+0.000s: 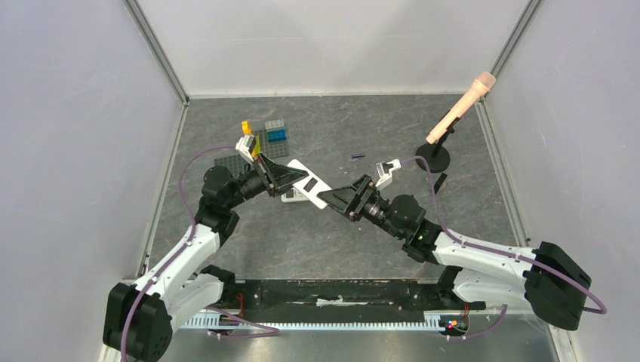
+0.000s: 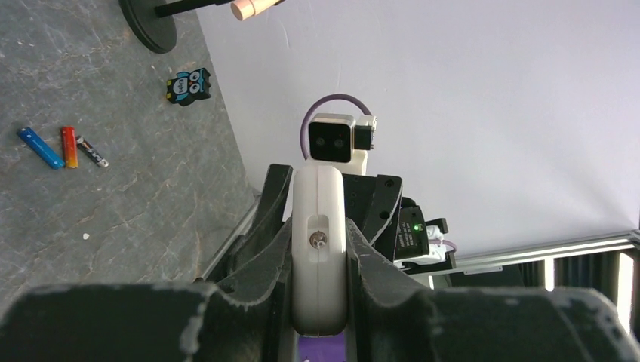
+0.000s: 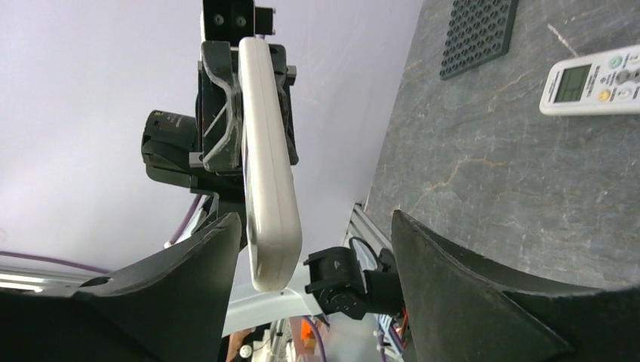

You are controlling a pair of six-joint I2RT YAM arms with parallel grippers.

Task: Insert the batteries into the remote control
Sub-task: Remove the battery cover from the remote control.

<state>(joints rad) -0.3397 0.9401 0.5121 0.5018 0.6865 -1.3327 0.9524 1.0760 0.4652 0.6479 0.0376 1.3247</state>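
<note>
My left gripper (image 1: 290,179) is shut on a white remote (image 1: 309,183) and holds it above the table. In the left wrist view the remote (image 2: 319,241) is clamped edge-on between the fingers. My right gripper (image 1: 332,197) is open, its fingers (image 3: 173,294) wide apart on either side of the remote's free end (image 3: 268,181) without touching it. A blue battery (image 2: 41,148), a red one (image 2: 69,146) and a dark one (image 2: 92,151) lie side by side on the table. A dark purplish battery (image 1: 358,155) lies alone behind the grippers.
A second white remote with a display (image 3: 592,81) lies on the table below the held one. A dark baseplate with coloured bricks (image 1: 268,136) is at the back left. A peach microphone on a black stand (image 1: 462,105) is at the back right, with an owl figure (image 2: 187,86) near it.
</note>
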